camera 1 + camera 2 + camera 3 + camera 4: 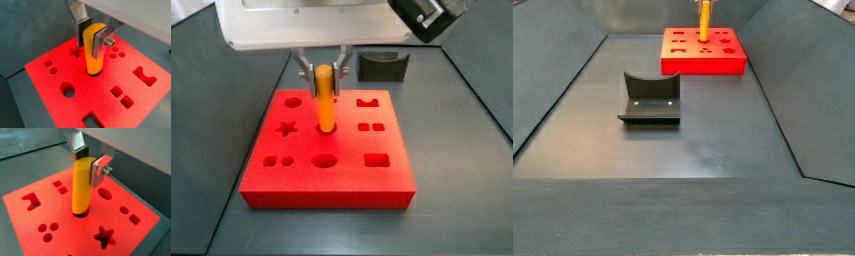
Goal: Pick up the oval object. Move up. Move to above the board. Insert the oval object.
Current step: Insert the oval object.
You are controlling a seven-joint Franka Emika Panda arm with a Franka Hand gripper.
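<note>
Floor (687, 140): dark grey, matte, flat, with sloping dark walls around it in a side view.
Board (372, 180): thick bright red rectangular block with a slightly grainy, foam-like top; cutouts include a star, circles, ovals, squares and a notched shape. It shows in both side views and both wrist views; its edges are cut off in the wrist views.
Fixture (648, 98): dark L-shaped bracket on a base plate, standing on the floor well apart from the board.
Oval object (81, 185): smooth, plain orange-yellow peg with a rounded top. It stands upright, long axis vertical, its lower end just above a cutout near the middle of the board.
Gripper (93, 37): above the board, its flat silver fingers (99, 44) closed against the upper part of the oval object; the far finger is partly hidden behind the peg.
Wrist housing (298, 25): pale and blocky, it hides the gripper's upper part in a side view.
</note>
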